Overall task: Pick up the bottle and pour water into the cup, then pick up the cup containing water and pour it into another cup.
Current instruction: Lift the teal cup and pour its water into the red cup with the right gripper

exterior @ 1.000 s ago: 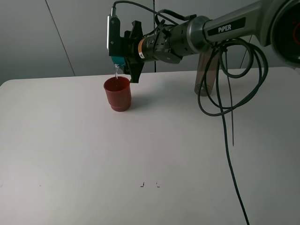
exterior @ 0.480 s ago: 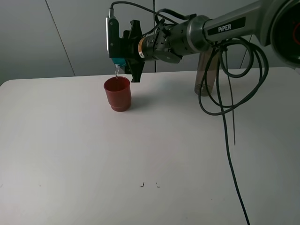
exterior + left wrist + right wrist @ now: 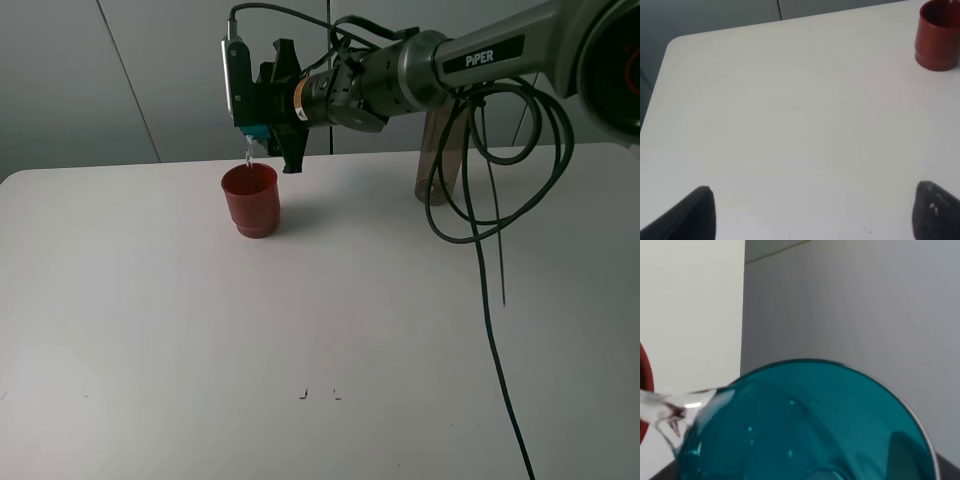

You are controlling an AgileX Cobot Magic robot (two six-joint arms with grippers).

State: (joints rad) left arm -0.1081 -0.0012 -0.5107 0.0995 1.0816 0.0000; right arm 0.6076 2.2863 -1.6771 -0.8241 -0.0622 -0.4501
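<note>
A white table (image 3: 300, 310) with rounded corners carries two small dark marks (image 3: 318, 394) near its front edge, against a plain grey panelled wall (image 3: 80, 80) behind.

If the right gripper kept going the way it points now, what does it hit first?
The right gripper, shut on the tilted teal cup, points left across the exterior high view, above the red-brown cup. Nothing shows in that line but the grey wall behind; depth is unclear.

tilted cup (image 3: 256, 133) above another cup (image 3: 251, 200), bottle (image 3: 440, 150) far right
</note>
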